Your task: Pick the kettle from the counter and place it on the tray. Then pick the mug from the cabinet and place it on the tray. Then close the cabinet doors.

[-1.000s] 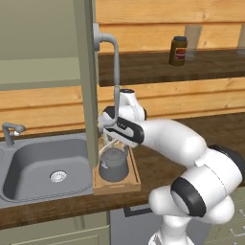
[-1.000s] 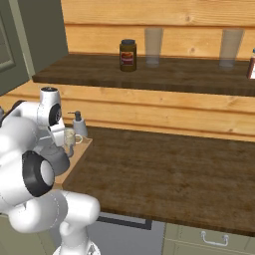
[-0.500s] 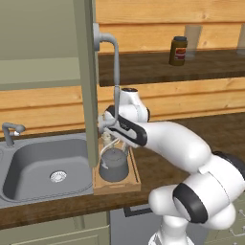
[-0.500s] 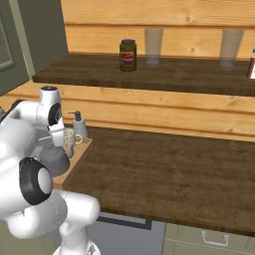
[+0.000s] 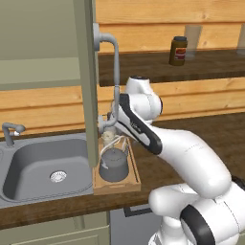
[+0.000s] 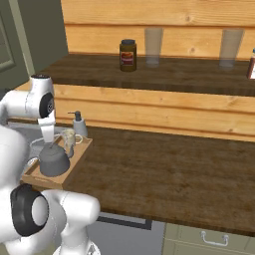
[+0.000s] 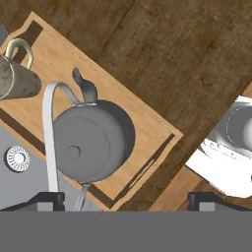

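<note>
The grey kettle stands on the light wooden tray, on the dark counter beside the sink. The cream mug stands upright on the tray's far end, apart from the kettle. My gripper hangs open just above the tray, over the kettle and mug, holding nothing. A sage-green cabinet door stands open above the tray, its bar handle right beside my hand.
The grey sink lies left of the tray, with a faucet behind it. A soap pump bottle stands behind the tray. A dark jar and glasses sit on the wall shelf.
My hand has lifted a little above the tray with its jaws open. Kettle and mug have stayed put.
</note>
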Robot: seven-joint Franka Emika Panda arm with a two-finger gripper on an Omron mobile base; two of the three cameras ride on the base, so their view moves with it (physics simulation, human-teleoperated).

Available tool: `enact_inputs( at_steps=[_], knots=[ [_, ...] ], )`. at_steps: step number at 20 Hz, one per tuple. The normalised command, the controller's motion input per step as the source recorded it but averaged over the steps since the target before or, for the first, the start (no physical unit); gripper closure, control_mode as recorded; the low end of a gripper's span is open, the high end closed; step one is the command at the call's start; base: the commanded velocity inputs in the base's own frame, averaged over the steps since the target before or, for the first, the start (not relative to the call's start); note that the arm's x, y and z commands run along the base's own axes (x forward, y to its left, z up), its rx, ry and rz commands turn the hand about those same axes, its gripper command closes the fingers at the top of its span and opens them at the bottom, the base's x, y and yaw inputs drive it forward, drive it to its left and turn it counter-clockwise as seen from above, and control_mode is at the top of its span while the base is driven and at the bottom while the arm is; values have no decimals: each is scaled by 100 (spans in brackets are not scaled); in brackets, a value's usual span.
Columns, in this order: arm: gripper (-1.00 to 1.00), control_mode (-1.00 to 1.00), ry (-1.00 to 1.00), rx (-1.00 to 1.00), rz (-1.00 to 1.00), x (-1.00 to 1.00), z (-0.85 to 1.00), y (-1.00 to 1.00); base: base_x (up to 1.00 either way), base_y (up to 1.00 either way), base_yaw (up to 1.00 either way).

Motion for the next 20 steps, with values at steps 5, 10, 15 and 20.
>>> enact_inputs(
  at_steps=[5,10,15,20],
  knots=[
    [-100,-100,0,0,-1,-98,16,-42,0,0,0],
    [-100,-100,-8,-1,0,-99,15,-53,0,0,0],
    [-100,-100,-15,-14,11,-84,41,-64,0,0,0],
    [-100,-100,-2,-6,5,-47,34,-21,0,0,0]
  ],
)
